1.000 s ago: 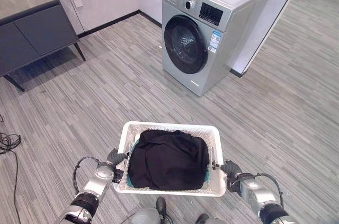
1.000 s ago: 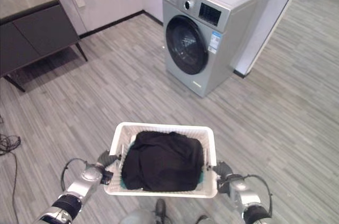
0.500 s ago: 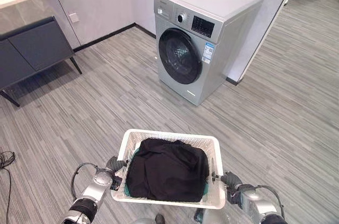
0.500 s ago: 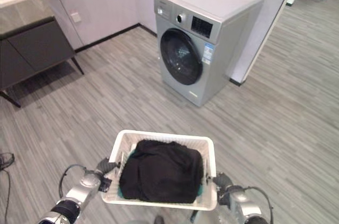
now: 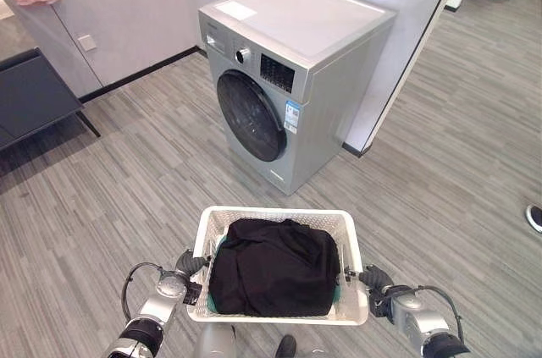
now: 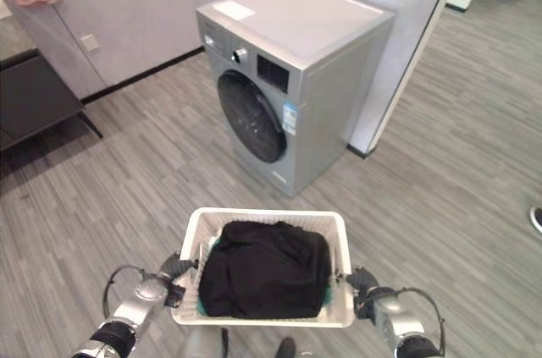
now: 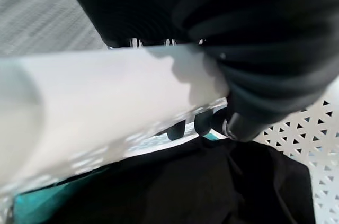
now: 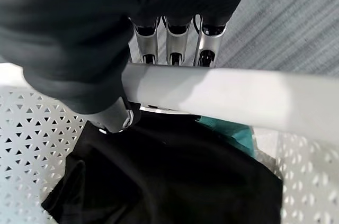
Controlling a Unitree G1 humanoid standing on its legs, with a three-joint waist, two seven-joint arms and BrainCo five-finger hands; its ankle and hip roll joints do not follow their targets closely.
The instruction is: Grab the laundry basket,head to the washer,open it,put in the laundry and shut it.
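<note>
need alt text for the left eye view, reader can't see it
Both robot hands, left hand and right hand, grip the side rims of a white laundry basket holding black clothing. On the grey striped floor ahead stands a silver front-loading washer with its round door shut.

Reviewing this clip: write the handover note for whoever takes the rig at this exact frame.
Left hand: curled round the white laundry basket's left rim.
Right hand: curled round its right rim, thumb inside.
Basket is held off the floor in front of the robot, with black clothing on top and a bit of teal cloth beneath.
Washer stands ahead against the wall, its round door shut.
Done: basket grabbed, washer nearly reached.
Left: close the gap, set the basket down, open the door, load the laundry, shut it.
</note>
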